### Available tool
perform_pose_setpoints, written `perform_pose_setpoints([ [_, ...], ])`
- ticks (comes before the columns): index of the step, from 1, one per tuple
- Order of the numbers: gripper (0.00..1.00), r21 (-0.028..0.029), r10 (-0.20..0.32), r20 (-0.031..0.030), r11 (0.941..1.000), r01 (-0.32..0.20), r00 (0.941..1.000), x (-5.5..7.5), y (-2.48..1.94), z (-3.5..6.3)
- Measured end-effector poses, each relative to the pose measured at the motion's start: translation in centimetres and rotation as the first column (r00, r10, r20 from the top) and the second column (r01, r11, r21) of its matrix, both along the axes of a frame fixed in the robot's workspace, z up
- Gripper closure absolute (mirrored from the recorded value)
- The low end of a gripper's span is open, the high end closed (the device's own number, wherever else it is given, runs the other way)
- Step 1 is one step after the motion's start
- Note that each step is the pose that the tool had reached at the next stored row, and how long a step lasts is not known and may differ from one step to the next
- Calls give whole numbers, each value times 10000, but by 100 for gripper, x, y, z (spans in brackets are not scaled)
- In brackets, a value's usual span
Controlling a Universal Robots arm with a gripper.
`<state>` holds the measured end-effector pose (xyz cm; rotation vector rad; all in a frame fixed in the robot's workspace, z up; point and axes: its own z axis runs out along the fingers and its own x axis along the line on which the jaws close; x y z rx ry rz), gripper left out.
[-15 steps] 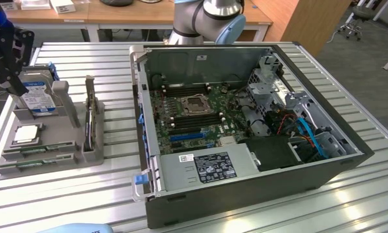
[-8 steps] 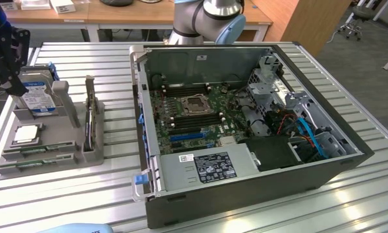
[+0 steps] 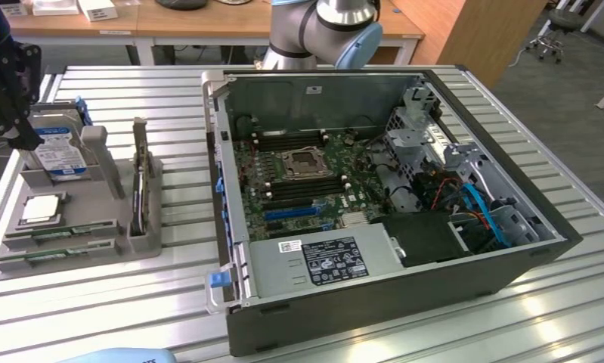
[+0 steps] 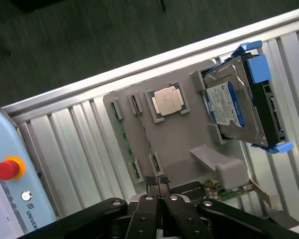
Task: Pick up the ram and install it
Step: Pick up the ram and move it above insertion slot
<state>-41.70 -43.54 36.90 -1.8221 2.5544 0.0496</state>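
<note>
Step, as I judge: approach for the pick. Jaws fully closed, nothing held, hovering over the grey tray [image 4: 184, 134] on the table [image 3: 181, 302]. The ram [image 4: 123, 137] sits untouched in its tray slots, near the CPU [image 4: 168, 101]. A grasp needs jaws opened & aligned w/ the thin edge.

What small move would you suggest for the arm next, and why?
Probably open the gripper: it hangs shut and empty above the grey tray, while the ram sticks sit ungripped in their slots there, so nothing can be grasped as it is.
</note>
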Motion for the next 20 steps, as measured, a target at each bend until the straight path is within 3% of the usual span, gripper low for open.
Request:
perform_pose_setpoints([
  [8, 90, -30, 1077, -5, 9942, -1077, 9942, -1, 0, -2],
  [17, 90, -45, 2304, -11, 9731, -2304, 9731, 0, 0, -5],
  [20, 90, -46, 2444, -13, 9697, -2444, 9697, -1, 0, -5],
])
